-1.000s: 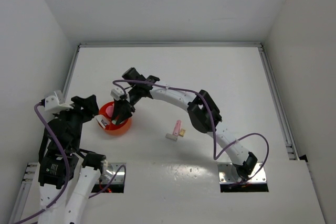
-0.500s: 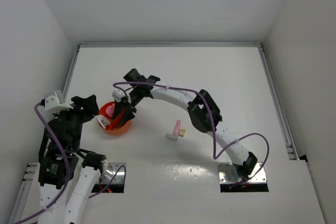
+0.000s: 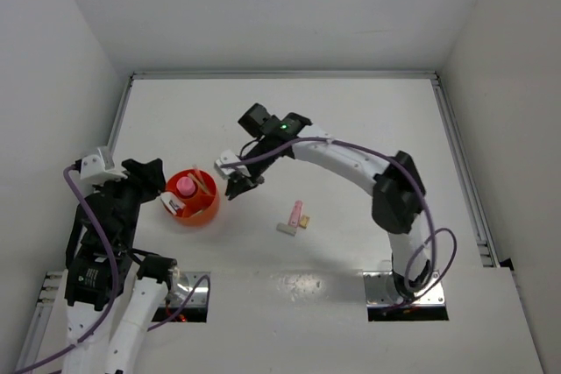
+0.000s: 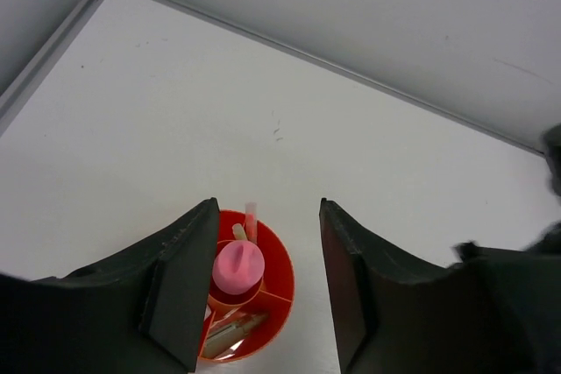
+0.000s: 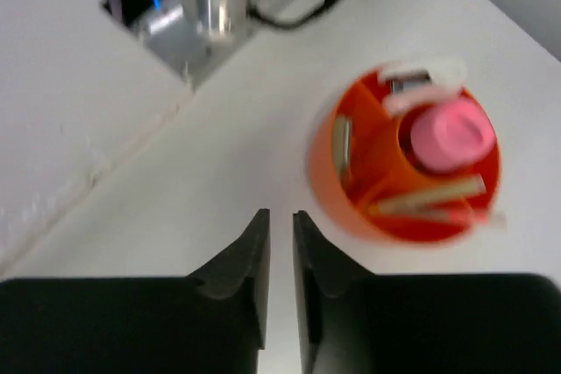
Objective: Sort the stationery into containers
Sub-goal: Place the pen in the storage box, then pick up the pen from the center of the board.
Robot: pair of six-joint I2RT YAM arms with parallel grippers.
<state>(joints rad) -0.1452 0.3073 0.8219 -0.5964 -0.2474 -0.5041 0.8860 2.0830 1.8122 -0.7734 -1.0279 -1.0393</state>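
Tube (image 3: 186,187) upright in middle of bowl (image 3: 207,213), pens (image 5: 429,194) in outer compartments, loose stationery (image 3: 294,216) on table (image 3: 351,120) right of bowl.

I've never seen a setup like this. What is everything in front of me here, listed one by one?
bowl: one, orange, divided inside, on the left part of the table
pink-capped tube: one, standing in the bowl's middle
slim sticks: a few, pale yellow and pink, in the bowl's side compartments; exact count unclear
pink piece: one, lying on the table right of the bowl
white piece: one, at the pink piece's near end
yellow piece: one, small, beside the pink piece
table: one, white, walled on three sides
left fingers: two, black, spread apart above the bowl, holding nothing
right fingers: two, black, almost together, empty, just right of the bowl
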